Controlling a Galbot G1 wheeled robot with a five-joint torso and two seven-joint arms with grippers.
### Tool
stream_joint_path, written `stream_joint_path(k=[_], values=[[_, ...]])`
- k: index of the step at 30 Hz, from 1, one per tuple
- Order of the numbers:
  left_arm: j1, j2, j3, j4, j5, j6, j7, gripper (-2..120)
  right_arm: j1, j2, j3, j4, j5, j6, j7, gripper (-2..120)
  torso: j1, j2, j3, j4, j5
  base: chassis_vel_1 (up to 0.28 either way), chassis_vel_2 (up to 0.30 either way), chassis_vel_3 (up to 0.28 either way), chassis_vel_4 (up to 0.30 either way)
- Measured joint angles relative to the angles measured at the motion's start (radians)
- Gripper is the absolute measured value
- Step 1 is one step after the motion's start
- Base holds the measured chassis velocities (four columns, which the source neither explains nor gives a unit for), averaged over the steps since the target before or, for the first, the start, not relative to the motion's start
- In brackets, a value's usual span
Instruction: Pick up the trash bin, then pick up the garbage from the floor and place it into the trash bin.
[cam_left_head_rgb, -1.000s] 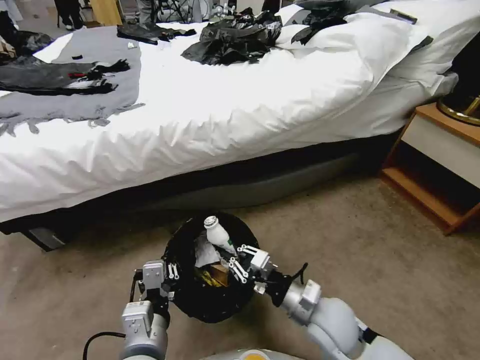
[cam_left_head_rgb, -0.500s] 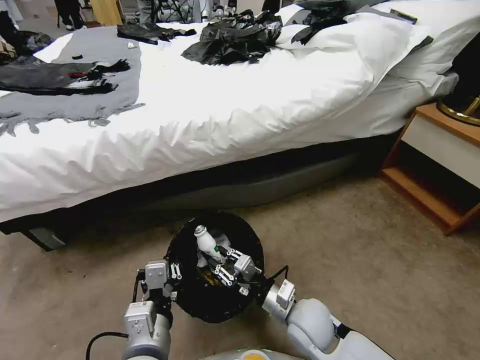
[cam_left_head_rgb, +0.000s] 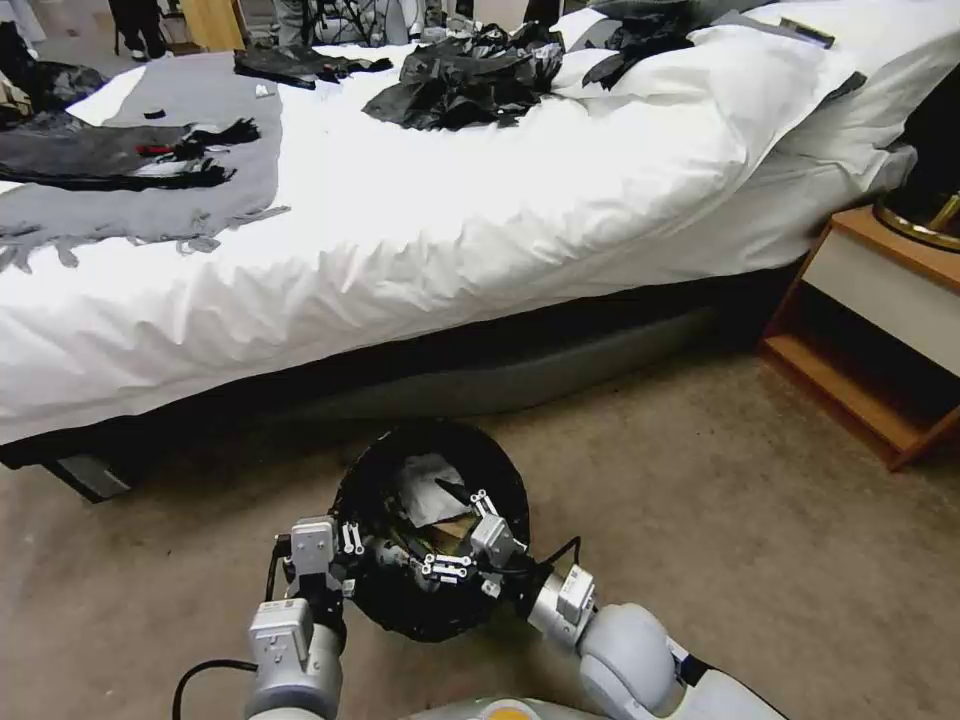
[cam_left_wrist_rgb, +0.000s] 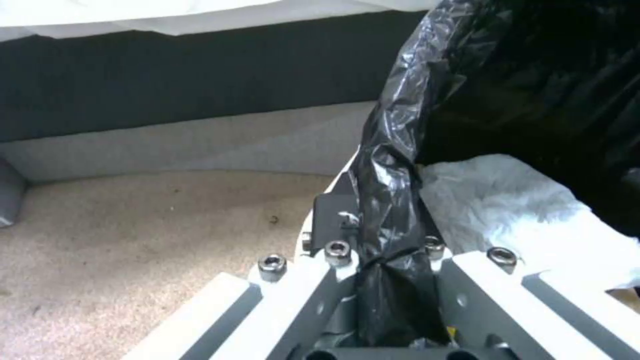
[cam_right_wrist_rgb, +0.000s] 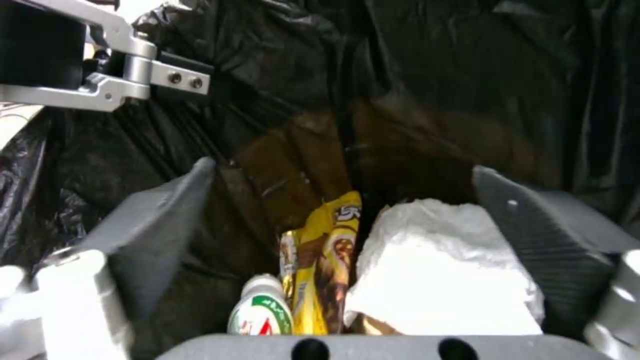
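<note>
The right end effector (cam_left_head_rgb: 452, 545) hangs inside the mouth of the trash bin (cam_left_head_rgb: 505, 480), its fingers (cam_right_wrist_rgb: 167, 220) spread wide with nothing between them. Below them, in the wrist view, lie a small white bottle (cam_right_wrist_rgb: 261, 312), a yellow snack wrapper (cam_right_wrist_rgb: 323, 265) and a white tissue (cam_right_wrist_rgb: 443, 272), resting against the black liner (cam_right_wrist_rgb: 413, 65). The left end effector (cam_left_head_rgb: 335, 560) is clamped on the bin's rim at the robot's left, liner pinched between its fingers (cam_left_wrist_rgb: 297, 290). The bin sits on the carpet (cam_left_head_rgb: 700, 480) just in front of the bed (cam_left_head_rgb: 450, 220).

Trash bin (cam_left_head_rgb: 432, 610) on floor before bed (cam_left_head_rgb: 420, 230); bottle (cam_right_wrist_rgb: 261, 312), wrapper (cam_right_wrist_rgb: 325, 265), tissue (cam_right_wrist_rgb: 440, 270) inside; nightstand (cam_left_head_rgb: 880, 330) right
</note>
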Motion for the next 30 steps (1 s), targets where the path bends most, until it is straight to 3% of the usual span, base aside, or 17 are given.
stream_joint_path(k=[10, 14, 24, 30], values=[[-0.004, 0.0, -0.001, 0.0, 0.001, 0.008, 0.001, 0, -0.014, -0.012, 0.024, 0.044, -0.008, 0.001, 0.001, 100, 0.0, 0.0, 0.0, 0.0, 0.0001, 0.0, 0.0, 0.0, 0.0], [-0.004, 0.001, -0.004, 0.002, 0.005, 0.011, 0.002, 0, -0.018, -0.013, 0.055, 0.098, -0.038, 0.01, 0.005, 100, 0.0, 0.0, 0.0, 0.0, 0.0002, 0.0, 0.0, 0.0, 0.0], [-0.002, -0.001, -0.005, 0.026, 0.022, 0.012, 0.002, 0, -0.063, -0.028, 0.186, 0.374, -0.051, 0.006, 0.082, 100, 0.0, 0.0, 0.0, 0.0, 0.0001, 0.0, 0.0, 0.0, 0.0], [0.004, 0.0, -0.011, 0.026, 0.02, 0.01, 0.001, 0, -0.141, 0.001, 0.26, 0.403, -0.107, 0.046, 0.112, 100, 0.0, 0.0, 0.0, 0.0, 0.0, 0.0, 0.0, 0.0, 0.0]])
